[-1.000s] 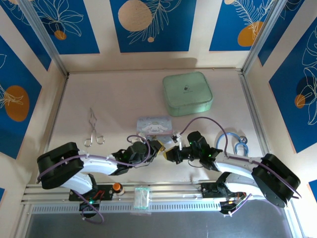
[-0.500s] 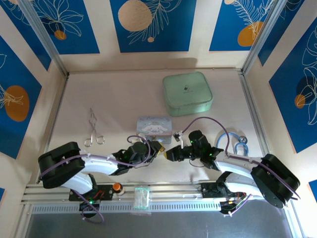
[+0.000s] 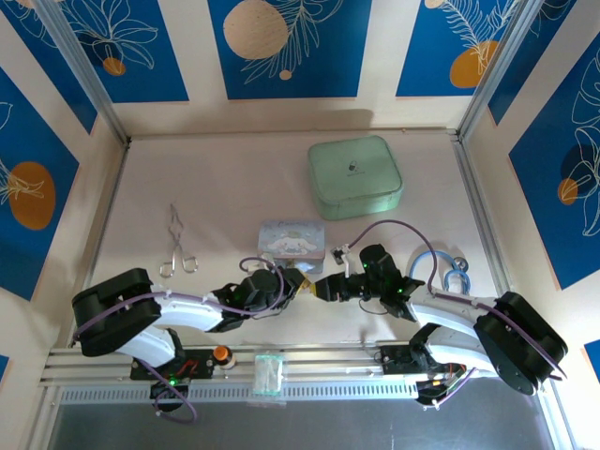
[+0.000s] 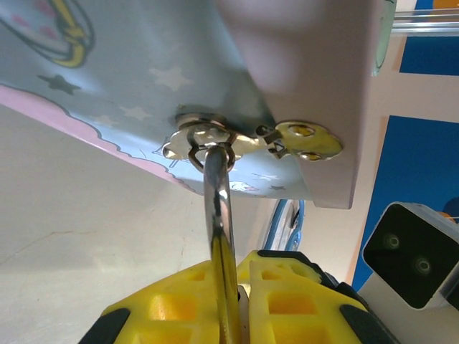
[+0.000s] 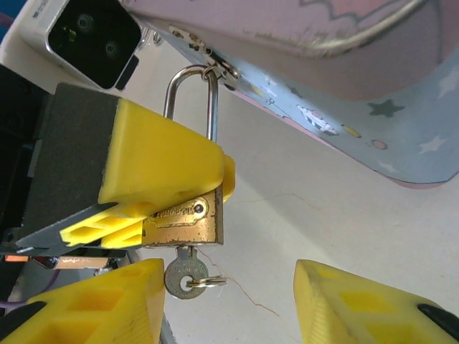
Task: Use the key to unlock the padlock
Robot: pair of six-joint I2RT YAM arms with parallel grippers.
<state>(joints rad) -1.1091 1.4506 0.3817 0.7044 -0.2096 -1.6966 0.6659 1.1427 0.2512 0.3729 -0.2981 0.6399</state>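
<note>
Clamping padlock [image 5: 188, 221]: left gripper [image 4: 231, 283]. Right gripper [image 5: 226, 297] apart. Key [image 5: 183, 275], lower centre, looks tiny, slick; pinch its round head.

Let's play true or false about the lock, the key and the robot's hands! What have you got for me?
1. The padlock is hooked onto the blue cartoon tin. True.
2. The key is inside the tin. False: it sticks in the padlock's bottom.
3. The left hand grips the padlock. True.
4. The right hand is shut on the key. False: it is open, the key between its fingers.
</note>
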